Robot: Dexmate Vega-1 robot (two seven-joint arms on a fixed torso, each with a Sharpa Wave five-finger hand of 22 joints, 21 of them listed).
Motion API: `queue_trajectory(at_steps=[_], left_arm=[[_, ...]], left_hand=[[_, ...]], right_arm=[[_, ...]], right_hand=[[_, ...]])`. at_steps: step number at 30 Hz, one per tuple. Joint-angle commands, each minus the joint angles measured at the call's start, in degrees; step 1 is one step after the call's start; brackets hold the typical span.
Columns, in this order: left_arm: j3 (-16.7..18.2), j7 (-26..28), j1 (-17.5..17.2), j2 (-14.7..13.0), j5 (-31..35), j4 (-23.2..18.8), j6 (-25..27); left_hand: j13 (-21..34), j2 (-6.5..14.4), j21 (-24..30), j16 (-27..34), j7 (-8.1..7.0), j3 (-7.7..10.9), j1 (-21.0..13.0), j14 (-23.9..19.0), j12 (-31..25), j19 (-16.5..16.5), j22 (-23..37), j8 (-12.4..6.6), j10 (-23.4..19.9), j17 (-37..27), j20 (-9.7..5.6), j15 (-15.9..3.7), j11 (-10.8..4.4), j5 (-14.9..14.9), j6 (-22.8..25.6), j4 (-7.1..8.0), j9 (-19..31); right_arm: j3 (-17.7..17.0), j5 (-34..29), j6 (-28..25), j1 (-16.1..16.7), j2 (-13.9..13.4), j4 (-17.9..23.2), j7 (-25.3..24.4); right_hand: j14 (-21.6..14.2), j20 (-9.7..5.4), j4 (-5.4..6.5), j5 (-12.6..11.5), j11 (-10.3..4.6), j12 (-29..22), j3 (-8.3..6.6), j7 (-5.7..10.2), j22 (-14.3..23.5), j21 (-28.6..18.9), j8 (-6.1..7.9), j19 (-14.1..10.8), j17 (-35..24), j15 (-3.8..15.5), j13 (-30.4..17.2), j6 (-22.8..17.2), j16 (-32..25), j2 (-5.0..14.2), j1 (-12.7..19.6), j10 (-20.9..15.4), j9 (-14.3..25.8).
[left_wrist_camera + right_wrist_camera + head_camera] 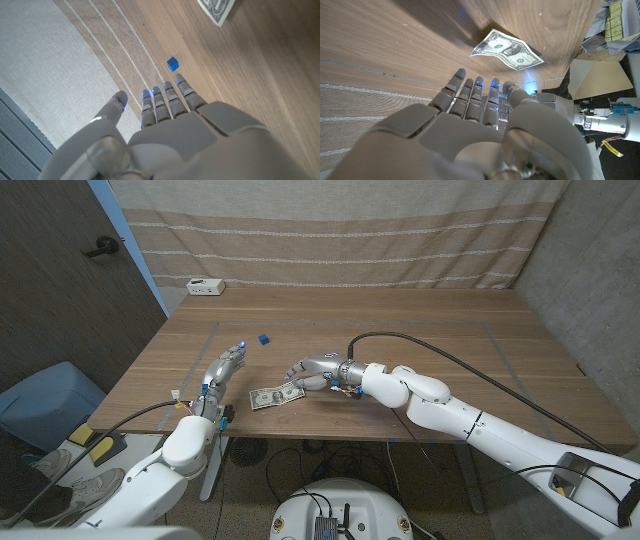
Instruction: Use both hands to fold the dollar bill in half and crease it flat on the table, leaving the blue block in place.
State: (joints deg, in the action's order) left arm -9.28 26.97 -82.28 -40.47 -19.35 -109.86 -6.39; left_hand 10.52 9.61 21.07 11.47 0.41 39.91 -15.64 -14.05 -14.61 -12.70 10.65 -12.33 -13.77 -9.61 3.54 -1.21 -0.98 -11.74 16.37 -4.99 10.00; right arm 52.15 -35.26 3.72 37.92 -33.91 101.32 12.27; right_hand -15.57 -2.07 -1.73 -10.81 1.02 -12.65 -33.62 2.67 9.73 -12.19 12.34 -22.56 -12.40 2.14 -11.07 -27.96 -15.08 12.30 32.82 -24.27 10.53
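Observation:
The dollar bill (pixel 276 396) lies unfolded near the table's front edge, its near end slightly curled up in the right wrist view (pixel 506 50). The small blue block (pixel 263 338) sits farther back, apart from the bill. My left hand (pixel 225 367) is left of the bill with its fingers straight and apart, pointing toward the block (pixel 172 63) and holding nothing. A corner of the bill (pixel 217 9) shows beyond it. My right hand (pixel 312 373) hovers just behind the bill's right end. Its fingers (pixel 470 97) are partly bent, a short gap from the bill.
A white box (pixel 205 286) stands at the table's (pixel 450 350) back left corner. Thin tape lines (pixel 210 340) mark the wood. A striped curtain hangs behind the table, and a blue bin (pixel 45 405) stands on the floor to the left.

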Motion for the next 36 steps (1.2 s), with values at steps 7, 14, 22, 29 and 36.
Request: queue_trajectory(at_steps=[7,14,22,29,36], left_arm=[[2.7,7.8,-5.9,0.9,4.7,-7.6,9.6],[3.7,9.9,-7.8,2.1,5.7,-9.9,12.2],[5.2,11.2,-10.0,2.7,6.6,-13.1,15.9],[6.0,12.1,-11.3,4.3,6.4,-14.5,18.0],[6.9,11.3,-12.2,6.8,2.4,-15.1,19.3]], left_hand=[[0.2,-1.3,1.7,0.0,0.54,1.31,-2.1,-4.0,0.1,-4.7,0.2,0.01,-3.4,0.0,1.09,0.08,0.54,-1.4,4.2,-2.88,0.3],[0.3,-1.7,2.3,0.2,1.40,1.18,-1.6,-6.2,0.0,-6.8,0.2,0.24,-5.3,-0.1,1.70,0.65,1.31,-1.6,5.3,-2.80,0.3],[0.3,-1.8,3.0,0.5,2.34,1.18,-1.0,-8.4,0.2,-9.0,0.2,0.15,-6.6,-0.3,2.40,1.55,2.35,-1.7,7.2,-2.53,0.4],[0.4,-1.8,3.3,0.7,2.72,1.16,-0.5,-9.9,0.2,-10.3,0.1,0.29,-7.7,-0.4,3.11,2.12,3.49,-1.8,8.1,-2.20,0.4],[0.6,-2.0,3.3,0.9,3.29,0.79,0.6,-11.2,0.6,-11.1,0.1,1.90,-7.8,-0.8,3.87,3.09,4.86,-1.9,4.9,-1.52,0.4]], right_arm=[[1.3,-0.8,-0.2,-0.7,0.7,-1.8,1.3],[1.6,-0.8,-0.4,-1.0,0.9,-2.5,1.8],[2.4,-1.1,-1.1,-1.4,0.9,-3.2,3.2],[3.1,-1.6,-1.9,-1.8,1.2,-3.8,4.1],[3.6,-1.6,-2.3,-2.4,1.7,-4.8,4.5]], right_hand=[[-0.7,0.00,0.61,-0.2,-0.12,-0.3,-0.89,-0.01,0.3,-0.2,0.04,-0.6,-0.4,1.57,-0.1,-1.3,-0.4,-0.10,1.4,-0.8,0.2],[-1.0,0.05,0.89,-0.2,-0.06,-0.3,-1.09,-0.09,0.4,-0.2,-0.06,-0.7,-0.5,1.84,-0.1,-1.6,-0.5,-0.18,1.7,-1.3,0.2],[-2.0,0.26,1.31,-0.1,0.10,-0.4,-1.28,-0.35,0.4,-0.3,0.09,-1.2,-0.7,1.81,-0.1,-2.9,-1.0,-0.29,2.1,-2.2,0.3],[-2.7,0.46,1.61,0.0,0.33,-0.6,-1.36,-0.53,0.4,-0.4,0.17,-1.6,-0.8,1.76,-0.1,-4.1,-1.4,-0.38,2.4,-3.1,0.3],[-2.8,0.52,1.74,0.0,0.32,-0.5,-1.38,-0.54,0.4,-0.4,0.08,-1.8,-0.9,1.78,-0.1,-4.4,-1.5,-0.43,2.6,-3.4,0.3]])
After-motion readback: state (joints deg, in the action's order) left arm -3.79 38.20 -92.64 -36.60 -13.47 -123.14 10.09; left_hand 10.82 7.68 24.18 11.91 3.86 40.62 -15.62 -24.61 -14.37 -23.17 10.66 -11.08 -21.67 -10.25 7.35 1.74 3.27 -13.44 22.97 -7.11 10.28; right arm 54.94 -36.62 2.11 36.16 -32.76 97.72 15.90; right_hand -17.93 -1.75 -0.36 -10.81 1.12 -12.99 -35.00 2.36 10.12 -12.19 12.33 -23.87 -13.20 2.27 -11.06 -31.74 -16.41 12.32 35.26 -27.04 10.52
